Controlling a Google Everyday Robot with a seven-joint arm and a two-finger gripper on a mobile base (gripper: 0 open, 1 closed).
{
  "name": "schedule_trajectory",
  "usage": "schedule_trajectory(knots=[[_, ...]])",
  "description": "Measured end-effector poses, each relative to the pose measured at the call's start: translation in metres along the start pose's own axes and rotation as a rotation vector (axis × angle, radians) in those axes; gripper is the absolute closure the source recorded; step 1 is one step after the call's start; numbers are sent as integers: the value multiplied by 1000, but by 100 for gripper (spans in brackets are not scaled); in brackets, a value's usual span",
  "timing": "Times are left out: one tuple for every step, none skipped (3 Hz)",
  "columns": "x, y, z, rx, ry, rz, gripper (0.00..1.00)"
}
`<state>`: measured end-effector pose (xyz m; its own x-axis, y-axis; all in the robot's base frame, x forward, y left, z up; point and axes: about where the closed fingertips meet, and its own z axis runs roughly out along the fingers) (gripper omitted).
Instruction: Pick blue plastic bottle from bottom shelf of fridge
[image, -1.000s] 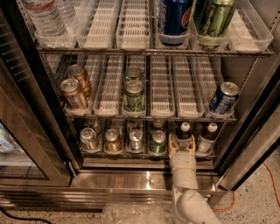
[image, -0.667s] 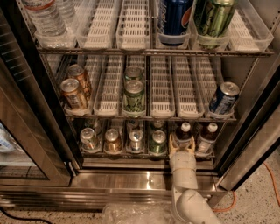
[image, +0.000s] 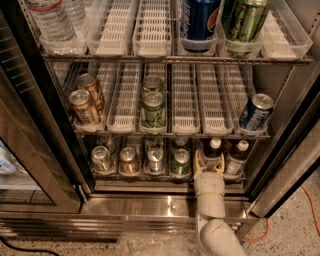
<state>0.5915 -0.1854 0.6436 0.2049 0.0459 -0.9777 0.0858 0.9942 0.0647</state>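
Observation:
The fridge (image: 280, 165) stands open, with three tiers of lane racks. On the shadowed bottom shelf (image: 165, 176), two small bottles with white caps and dark contents stand at the right. The left one is the blue plastic bottle (image: 213, 150), and a like bottle (image: 237, 156) stands to its right. My gripper (image: 209, 167) reaches in from below on a white arm (image: 210, 200). It is open, with its tan fingers (image: 198, 163) on either side of the left bottle's lower part, close to it. The bottle stands upright on the shelf.
Several drink cans (image: 150, 159) fill the bottom shelf's left lanes. More cans (image: 153, 106) stand on the middle rack, and tall cans (image: 200, 22) and water bottles (image: 50, 20) on the top. The glass door (image: 25, 160) is shut at left. An orange cable (image: 312, 210) lies on the floor at right.

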Motion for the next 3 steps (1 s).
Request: schedule_trajectory(knots=[[-1, -1, -1, 1, -22, 4, 100], [-1, 0, -3, -1, -39, 12, 100], [-5, -3, -11, 9, -69, 32, 100]])
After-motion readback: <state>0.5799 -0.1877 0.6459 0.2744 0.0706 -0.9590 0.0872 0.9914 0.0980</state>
